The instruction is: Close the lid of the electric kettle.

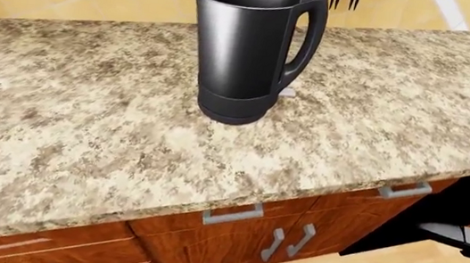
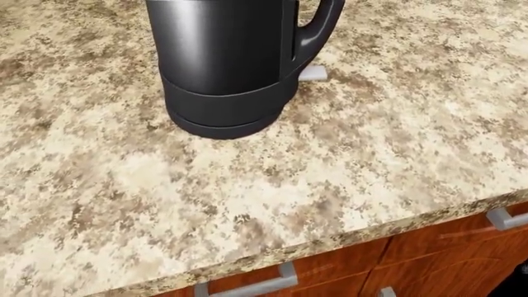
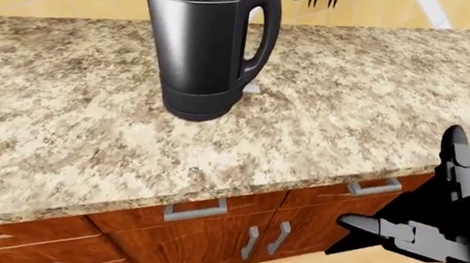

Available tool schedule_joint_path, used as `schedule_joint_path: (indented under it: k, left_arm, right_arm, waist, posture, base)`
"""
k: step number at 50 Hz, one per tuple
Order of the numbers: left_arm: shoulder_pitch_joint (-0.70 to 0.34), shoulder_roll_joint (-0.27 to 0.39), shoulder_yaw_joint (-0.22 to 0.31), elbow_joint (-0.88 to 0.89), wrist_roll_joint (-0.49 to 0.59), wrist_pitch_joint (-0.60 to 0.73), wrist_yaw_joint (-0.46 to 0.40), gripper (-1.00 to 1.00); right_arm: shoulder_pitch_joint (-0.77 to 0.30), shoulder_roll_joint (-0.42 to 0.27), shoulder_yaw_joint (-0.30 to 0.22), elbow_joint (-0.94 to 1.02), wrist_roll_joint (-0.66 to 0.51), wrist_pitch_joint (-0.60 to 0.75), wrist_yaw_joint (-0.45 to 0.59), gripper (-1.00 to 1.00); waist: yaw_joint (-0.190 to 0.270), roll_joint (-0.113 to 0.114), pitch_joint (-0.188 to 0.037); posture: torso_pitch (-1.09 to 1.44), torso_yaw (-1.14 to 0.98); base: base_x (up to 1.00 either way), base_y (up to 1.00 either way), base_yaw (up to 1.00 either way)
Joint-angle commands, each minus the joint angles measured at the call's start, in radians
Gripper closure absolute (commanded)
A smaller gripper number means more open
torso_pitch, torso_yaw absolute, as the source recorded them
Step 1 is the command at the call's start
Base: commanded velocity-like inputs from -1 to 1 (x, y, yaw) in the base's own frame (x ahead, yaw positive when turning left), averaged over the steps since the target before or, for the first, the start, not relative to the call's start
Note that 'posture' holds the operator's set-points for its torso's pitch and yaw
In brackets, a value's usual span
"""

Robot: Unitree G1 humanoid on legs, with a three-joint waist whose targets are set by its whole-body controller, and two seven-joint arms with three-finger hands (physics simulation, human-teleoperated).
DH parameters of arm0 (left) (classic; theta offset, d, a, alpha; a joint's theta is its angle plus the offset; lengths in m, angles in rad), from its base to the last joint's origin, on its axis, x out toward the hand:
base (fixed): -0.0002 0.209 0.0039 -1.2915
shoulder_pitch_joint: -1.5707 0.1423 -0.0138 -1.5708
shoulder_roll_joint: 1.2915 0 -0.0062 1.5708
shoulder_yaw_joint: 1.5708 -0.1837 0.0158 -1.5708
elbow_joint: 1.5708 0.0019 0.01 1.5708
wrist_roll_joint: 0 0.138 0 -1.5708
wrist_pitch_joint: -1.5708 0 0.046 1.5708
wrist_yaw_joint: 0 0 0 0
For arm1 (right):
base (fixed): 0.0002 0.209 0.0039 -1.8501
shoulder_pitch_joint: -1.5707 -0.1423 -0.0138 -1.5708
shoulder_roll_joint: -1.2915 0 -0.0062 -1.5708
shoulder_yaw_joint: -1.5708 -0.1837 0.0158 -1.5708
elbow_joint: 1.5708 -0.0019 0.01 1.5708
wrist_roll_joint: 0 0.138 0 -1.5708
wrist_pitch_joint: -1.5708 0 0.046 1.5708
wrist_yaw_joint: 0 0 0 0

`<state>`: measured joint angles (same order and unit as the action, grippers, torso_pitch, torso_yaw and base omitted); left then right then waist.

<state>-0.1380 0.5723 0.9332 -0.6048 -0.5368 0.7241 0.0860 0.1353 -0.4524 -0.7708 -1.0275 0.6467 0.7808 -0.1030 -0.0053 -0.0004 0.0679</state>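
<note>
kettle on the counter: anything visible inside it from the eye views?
No. The electric kettle is open at the top, but only its rim and a dark upper wall show. The bottom is hidden, so contents can't be judged.

You're looking at a kettle [image 1: 246,52] with a dark, brushed-metal sheen on its body and a smoother black plastic look on its handle and base. The counter [image 1: 382,102] under it reads as polished speckled stone, beige and brown. Below it, your cabinet fronts [image 3: 203,242] are glossy reddish wood with matt grey metal handles [image 3: 194,211].
</note>
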Motion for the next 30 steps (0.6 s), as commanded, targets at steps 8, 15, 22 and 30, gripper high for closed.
schedule_joint_path:
  k: [8,15,22,30]
  left_arm:
    - [-0.014,0.025,0.016,-0.037,-0.009,-0.017,0.003,-1.00]
    - [-0.014,0.024,0.013,-0.034,-0.006,-0.022,0.002,-1.00]
    - [-0.013,0.024,0.014,-0.034,-0.007,-0.021,0.002,-1.00]
    - [-0.012,0.022,0.013,-0.029,-0.004,-0.027,0.000,-1.00]
  right_arm:
    - [-0.002,-0.025,-0.002,-0.020,-0.041,-0.027,0.010,-1.00]
    - [-0.003,-0.013,0.003,-0.020,-0.058,-0.030,0.025,-1.00]
    - [-0.005,-0.017,0.006,-0.020,-0.057,-0.024,0.021,-1.00]
    - [-0.015,-0.010,0.010,-0.020,-0.067,-0.010,0.018,-1.00]
  waist:
    - [0.008,0.010,-0.023]
    - [0.026,-0.026,-0.011]
    - [0.029,0.001,-0.012]
    - [-0.004,0.032,-0.001]
  posture:
    - [0.00,0.00]
    - [0.00,0.00]
    - [0.00,0.00]
    - [0.00,0.00]
  base:
    - [0.00,0.00,0.03]
    - [0.00,0.00,0.62]
    - [0.00,0.00,0.97]
    - [0.00,0.00,0.37]
